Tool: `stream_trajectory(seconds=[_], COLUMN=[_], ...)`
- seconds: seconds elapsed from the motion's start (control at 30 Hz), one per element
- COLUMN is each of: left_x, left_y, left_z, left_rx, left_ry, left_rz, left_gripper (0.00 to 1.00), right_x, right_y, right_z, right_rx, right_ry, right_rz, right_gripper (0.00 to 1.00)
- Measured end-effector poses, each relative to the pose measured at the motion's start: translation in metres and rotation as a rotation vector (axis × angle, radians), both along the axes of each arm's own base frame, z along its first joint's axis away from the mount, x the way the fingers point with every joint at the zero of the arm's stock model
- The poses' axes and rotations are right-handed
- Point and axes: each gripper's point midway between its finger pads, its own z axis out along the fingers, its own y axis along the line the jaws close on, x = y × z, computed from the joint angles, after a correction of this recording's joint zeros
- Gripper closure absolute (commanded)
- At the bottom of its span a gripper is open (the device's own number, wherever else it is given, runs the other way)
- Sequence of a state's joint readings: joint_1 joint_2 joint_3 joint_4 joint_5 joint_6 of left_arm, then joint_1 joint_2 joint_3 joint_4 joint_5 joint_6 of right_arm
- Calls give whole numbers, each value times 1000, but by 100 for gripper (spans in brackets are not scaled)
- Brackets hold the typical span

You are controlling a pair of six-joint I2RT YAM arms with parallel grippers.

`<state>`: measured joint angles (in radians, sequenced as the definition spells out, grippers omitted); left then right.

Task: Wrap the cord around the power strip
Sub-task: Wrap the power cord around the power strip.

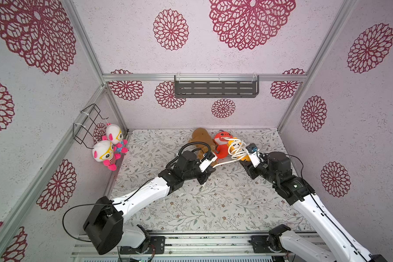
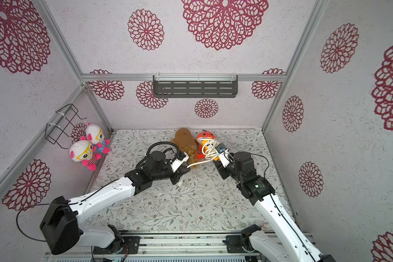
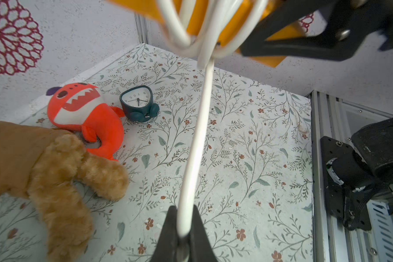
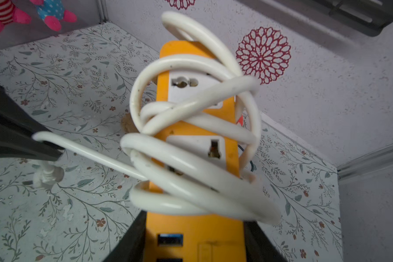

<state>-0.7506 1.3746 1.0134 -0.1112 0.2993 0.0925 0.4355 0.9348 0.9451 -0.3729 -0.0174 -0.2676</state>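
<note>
The orange-yellow power strip (image 1: 233, 142) (image 4: 182, 48) is held up off the table at the back, and my right gripper (image 1: 244, 160) (image 4: 194, 239) is shut on its USB-port end. Several loose loops of the white cord (image 4: 191, 163) (image 1: 236, 150) circle the strip. One free stretch of cord (image 3: 197, 136) (image 2: 200, 162) runs out to my left gripper (image 1: 212, 168) (image 3: 183, 226), which is shut on it. In the right wrist view the small white plug (image 4: 47, 175) hangs just beyond the left fingers (image 4: 21, 140).
A brown plush (image 1: 201, 138) and an orange shark plush (image 1: 221, 145) lie on the table just behind the grippers, with a small dark clock (image 3: 138, 104) beside them. Two dolls (image 1: 107, 152) hang by a wire basket (image 1: 86, 122) on the left wall. A grey shelf (image 1: 216, 88) is on the back wall.
</note>
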Motion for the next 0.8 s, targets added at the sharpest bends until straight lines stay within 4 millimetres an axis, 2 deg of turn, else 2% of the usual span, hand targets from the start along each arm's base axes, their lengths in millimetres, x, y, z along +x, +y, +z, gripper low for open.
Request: stream_trajectory(seconds=[0.13,0.27,0.47,0.67,0.8], left_x=[-18,-27,-21,-11,-10], left_y=[-3,-4,2,4,9], left_z=[31,44,59,54,50], left_rx=[56,122,250,379,441], left_ry=[-93,-145,-245,-289,-297], left_rz=[-79,-142,-186,-244,-289], left_gripper=[100,100,100,100,100], right_x=[4,-1,-17,-40,-52], right_y=[4,13,42,67,78], right_z=[-11,-19,-40,-63,-69], right_rx=[-10,-5,-69,-134,-150], right_ry=[34,58,100,123,105], right_rz=[10,67,218,365,442], right_gripper=[100,100,100,100,100])
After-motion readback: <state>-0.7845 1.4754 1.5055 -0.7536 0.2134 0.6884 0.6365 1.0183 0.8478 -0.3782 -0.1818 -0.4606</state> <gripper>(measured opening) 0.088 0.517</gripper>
